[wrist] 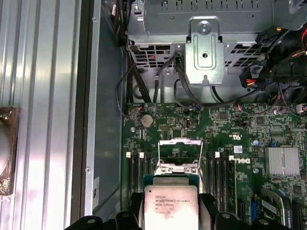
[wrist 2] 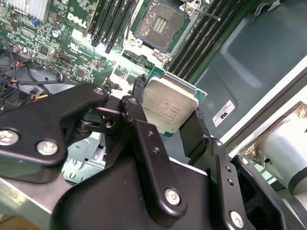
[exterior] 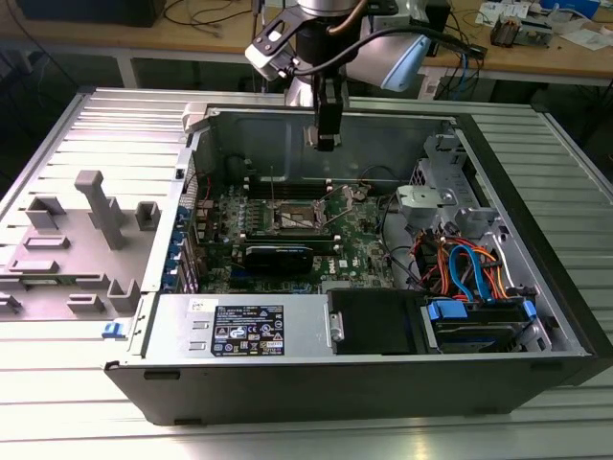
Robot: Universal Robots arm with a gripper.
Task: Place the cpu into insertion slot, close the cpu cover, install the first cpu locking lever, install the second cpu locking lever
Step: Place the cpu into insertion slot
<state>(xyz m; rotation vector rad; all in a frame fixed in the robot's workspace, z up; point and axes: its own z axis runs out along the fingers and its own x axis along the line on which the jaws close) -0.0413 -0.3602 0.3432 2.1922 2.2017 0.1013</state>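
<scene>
While the cpu (wrist 2: 169, 106) was clamped by its edges between the fingers (wrist 2: 192, 136) of the tool (exterior: 324, 136), it was held in the air well above the insertion slot (wrist 2: 160, 21), its metal top turned away from the slot. The slot was seen bare, its contacts exposed, and the cpu cover (wrist: 180, 154) was stood open at the slot's edge. No step was judged complete: the chip was not yet seated, the cover was unclosed, and the locking levers (wrist 2: 208, 15) beside the slot were unfastened.
</scene>
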